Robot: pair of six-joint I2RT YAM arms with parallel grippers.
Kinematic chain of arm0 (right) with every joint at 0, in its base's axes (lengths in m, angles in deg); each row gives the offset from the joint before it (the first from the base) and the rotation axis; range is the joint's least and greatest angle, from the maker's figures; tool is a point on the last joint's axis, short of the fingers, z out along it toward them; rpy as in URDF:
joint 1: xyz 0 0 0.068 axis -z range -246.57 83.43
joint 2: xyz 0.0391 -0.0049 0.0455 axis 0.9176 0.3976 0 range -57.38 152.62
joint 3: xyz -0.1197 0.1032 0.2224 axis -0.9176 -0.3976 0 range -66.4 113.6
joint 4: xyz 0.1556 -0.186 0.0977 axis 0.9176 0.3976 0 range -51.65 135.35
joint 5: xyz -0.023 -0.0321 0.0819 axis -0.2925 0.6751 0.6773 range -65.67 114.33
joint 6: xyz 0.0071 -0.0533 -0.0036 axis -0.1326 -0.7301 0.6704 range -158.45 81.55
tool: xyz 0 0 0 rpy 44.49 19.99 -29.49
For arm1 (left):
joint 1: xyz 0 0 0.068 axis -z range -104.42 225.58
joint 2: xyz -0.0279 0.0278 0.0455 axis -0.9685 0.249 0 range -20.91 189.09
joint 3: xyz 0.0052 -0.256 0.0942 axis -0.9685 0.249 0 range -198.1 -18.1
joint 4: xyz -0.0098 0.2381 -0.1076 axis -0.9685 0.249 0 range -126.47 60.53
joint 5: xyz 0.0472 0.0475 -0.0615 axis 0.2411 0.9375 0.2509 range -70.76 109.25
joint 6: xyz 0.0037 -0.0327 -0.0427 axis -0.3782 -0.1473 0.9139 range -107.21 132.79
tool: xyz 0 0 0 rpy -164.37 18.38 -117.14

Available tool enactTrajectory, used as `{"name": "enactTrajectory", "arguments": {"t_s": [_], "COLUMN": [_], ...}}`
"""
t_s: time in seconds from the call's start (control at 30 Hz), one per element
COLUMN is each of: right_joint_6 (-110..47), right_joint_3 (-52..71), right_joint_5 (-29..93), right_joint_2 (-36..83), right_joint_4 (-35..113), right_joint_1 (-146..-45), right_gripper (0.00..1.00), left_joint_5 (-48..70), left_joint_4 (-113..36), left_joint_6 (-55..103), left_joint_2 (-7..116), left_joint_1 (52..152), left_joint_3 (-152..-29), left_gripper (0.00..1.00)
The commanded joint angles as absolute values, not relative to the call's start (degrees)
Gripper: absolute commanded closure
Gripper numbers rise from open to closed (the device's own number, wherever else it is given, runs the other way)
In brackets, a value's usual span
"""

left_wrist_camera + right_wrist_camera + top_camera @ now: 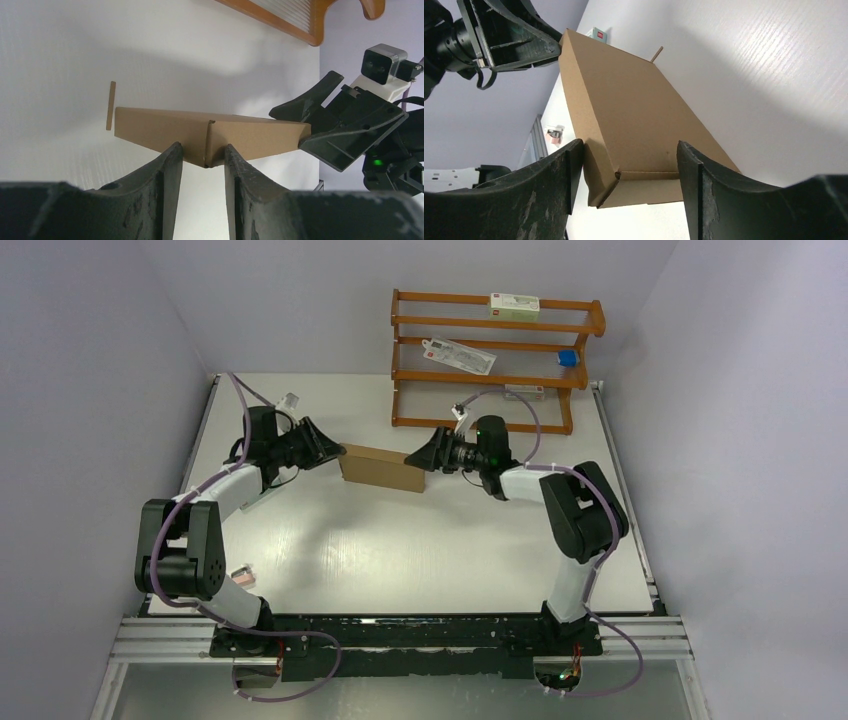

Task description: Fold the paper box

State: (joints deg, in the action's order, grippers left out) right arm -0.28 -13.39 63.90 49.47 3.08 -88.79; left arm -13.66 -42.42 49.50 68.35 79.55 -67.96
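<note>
The paper box (382, 467) is folded into a shallow brown box and is upright on edge between my two arms. My left gripper (335, 450) is at its left end. In the left wrist view the box (165, 132) has one corner wedged between that gripper's (201, 147) fingertips, which press on both faces. My right gripper (415, 460) is at the opposite end. In the right wrist view its jaws (630, 145) stand open on either side of the box's (624, 110) near end, the left finger close to the side wall and a gap at the right one.
A wooden rack (495, 360) stands at the back right with a white carton (514, 306), a flat packet (460, 355) and a small blue item (567, 357). A thin cardboard strip (110, 105) stands beside the box. A tiny pink item (243, 573) lies by the left arm.
</note>
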Motion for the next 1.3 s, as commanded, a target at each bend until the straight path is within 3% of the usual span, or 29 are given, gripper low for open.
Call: {"name": "enactTrajectory", "arguments": {"t_s": [0.0,0.3,0.7,1.03,1.27], "right_joint_6": [-9.2,-25.8,-50.6,-57.4,-60.5], "right_joint_3": [-12.9,2.0,23.8,32.9,33.1], "right_joint_5": [61.9,54.8,50.7,37.2,28.9], "right_joint_2": [48.3,40.8,49.6,58.4,59.0], "right_joint_4": [18.0,37.8,60.5,68.1,69.5], "right_joint_1": [-88.4,-89.2,-100.1,-107.6,-110.2], "right_gripper": [0.28,0.17,0.17,0.19,0.30], "left_joint_5": [-9.8,-9.5,-9.7,-10.2,-10.6], "left_joint_4": [-33.2,-31.7,-31.1,-31.3,-31.6], "left_joint_6": [45.7,44.6,44.2,44.2,44.3], "left_joint_2": [70.5,70.7,71.1,71.1,70.2], "left_joint_1": [80.2,80.2,80.2,80.2,80.3], "left_joint_3": [-67.0,-67.9,-68.4,-67.8,-67.5], "left_gripper": [0.61,0.61,0.62,0.61,0.61]}}
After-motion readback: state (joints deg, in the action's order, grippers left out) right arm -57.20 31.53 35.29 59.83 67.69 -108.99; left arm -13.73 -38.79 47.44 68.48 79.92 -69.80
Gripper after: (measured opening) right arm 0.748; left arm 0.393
